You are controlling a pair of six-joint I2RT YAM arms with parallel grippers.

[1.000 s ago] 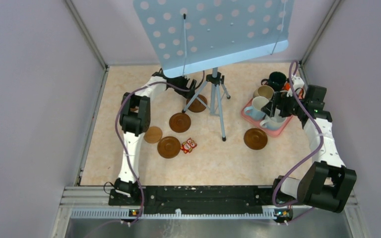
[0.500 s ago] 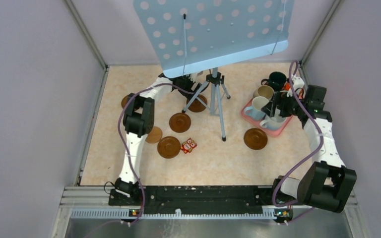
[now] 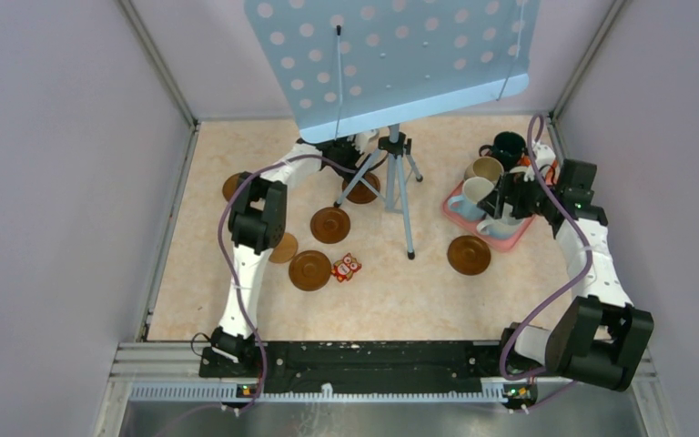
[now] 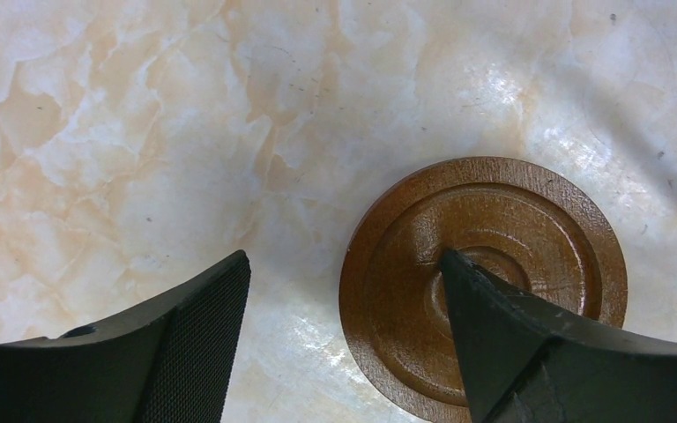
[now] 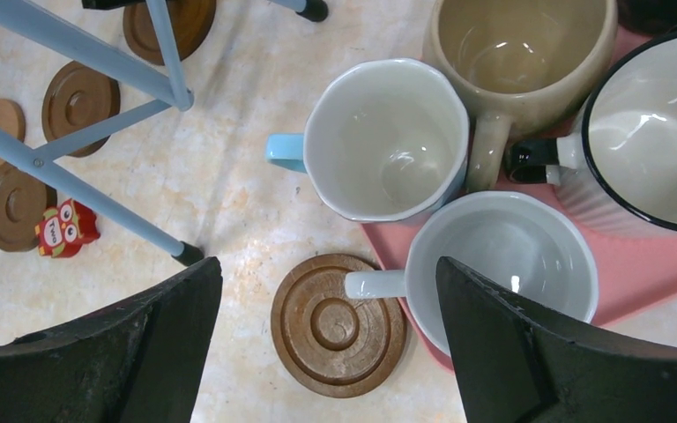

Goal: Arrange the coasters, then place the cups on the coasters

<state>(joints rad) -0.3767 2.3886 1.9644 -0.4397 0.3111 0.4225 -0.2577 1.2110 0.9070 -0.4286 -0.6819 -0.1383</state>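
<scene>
My left gripper (image 4: 342, 260) stood open just above the table. One finger hung over bare surface at lower left, the other over the middle of a dark rimmed coaster (image 4: 511, 229) at lower right, and nothing was gripped. I judged I should shift right until the disc sat between the jaws, then close on its rim. My right gripper (image 5: 328, 264) hung open and empty above the cups (image 5: 388, 141) crowded at the pink tray (image 5: 643, 273). The marbled tabletop (image 4: 141, 132) looked glossy and slick. A tripod (image 3: 396, 187) and plain walls (image 3: 55, 182) hemmed the space.
</scene>
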